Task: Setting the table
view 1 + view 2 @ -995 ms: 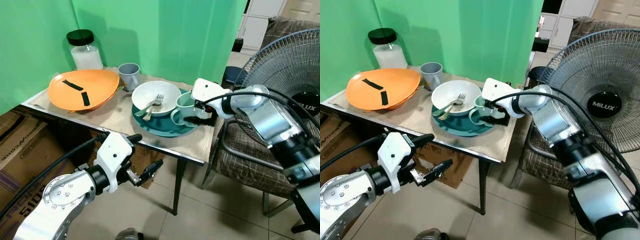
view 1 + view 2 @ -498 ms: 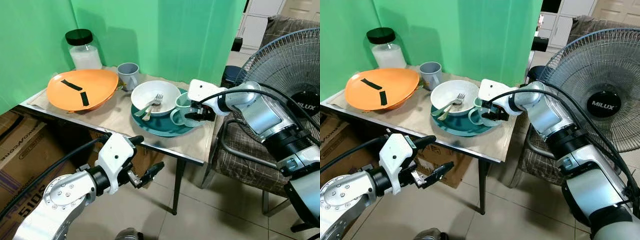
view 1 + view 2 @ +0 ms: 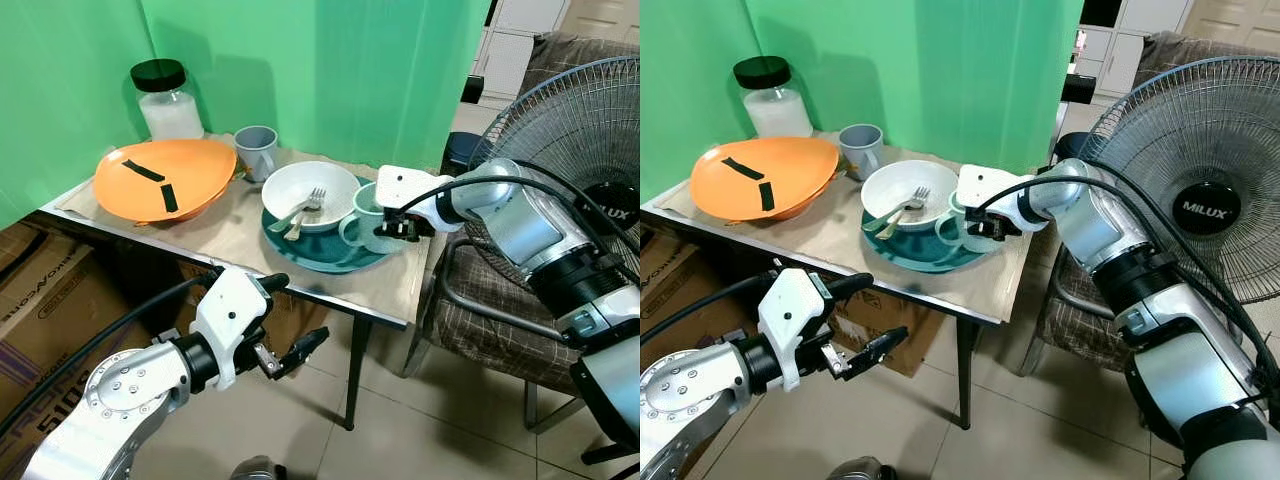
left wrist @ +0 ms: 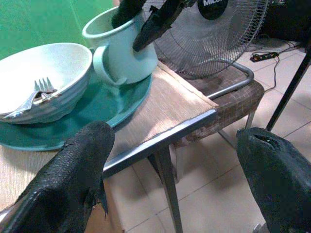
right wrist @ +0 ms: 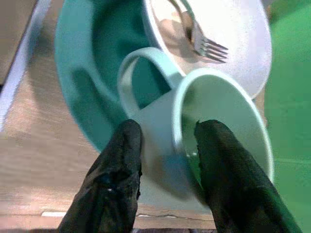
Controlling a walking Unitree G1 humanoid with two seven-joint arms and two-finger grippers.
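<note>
**Inspector:** What has changed since a second ago?

**Assistant:** The right gripper (image 5: 165,145) has barely moved and still straddles the mug (image 3: 368,216). The mug looks unmoved from its earlier position.

**Inspector:** Where is the mug?

**Assistant:** On the teal plate (image 3: 330,252), just beside the bowl, on the side toward the fan (image 3: 585,150). Its handle points to the left.

**Inspector:** State of the jaws?

**Assistant:** Right: one finger inside the mug, one outside, open around its wall on the side away from the bowl. Left gripper (image 3: 285,320): fingers spread and grasping nothing, in front of the table edge, well apart from the plate.

**Inspector:** The governing relation?

**Assistant:** The wall lies between the right fingers and the mug's axis runs near upright, so in my judgement a grip and then a lift straight up off the plate is called for. The bowl holds a fork (image 3: 305,207); any swing that way risks contact.
</note>
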